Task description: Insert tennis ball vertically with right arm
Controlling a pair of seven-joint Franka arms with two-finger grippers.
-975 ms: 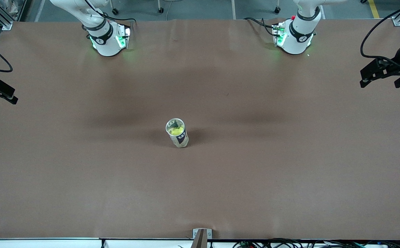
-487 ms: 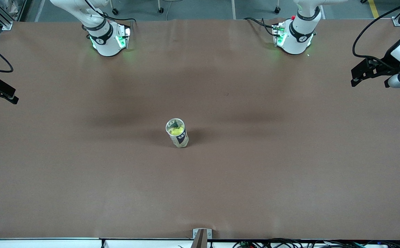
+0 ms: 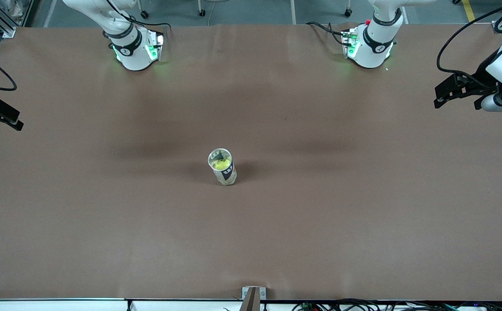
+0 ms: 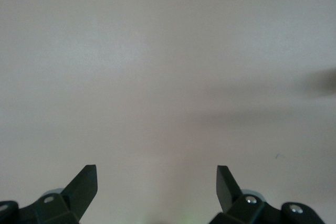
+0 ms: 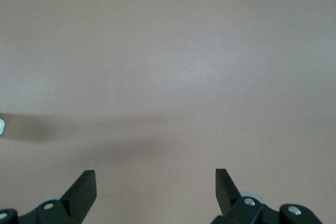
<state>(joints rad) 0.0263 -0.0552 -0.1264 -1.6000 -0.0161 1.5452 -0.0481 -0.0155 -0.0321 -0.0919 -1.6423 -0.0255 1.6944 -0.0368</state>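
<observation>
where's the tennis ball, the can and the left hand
tennis ball (image 3: 222, 164): front view, its yellow top inside the can
can (image 3: 228, 176): front view, its labelled side wall
left hand (image 4: 156, 182): left wrist view, midway between its open fingertips

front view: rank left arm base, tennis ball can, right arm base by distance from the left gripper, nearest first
From the left gripper, open over the left arm's table end:
1. left arm base, table's top edge
2. tennis ball can, mid-table, ball inside
3. right arm base, top edge

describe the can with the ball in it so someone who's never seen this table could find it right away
Start from the wide brown table with a white arm base at each end of its robot edge. Near the table's middle, roughly midway between the two bases and nearer the front camera than both, stands a clear tube can. It stands alone, with a dark label and a yellow-green tennis ball inside.
</observation>
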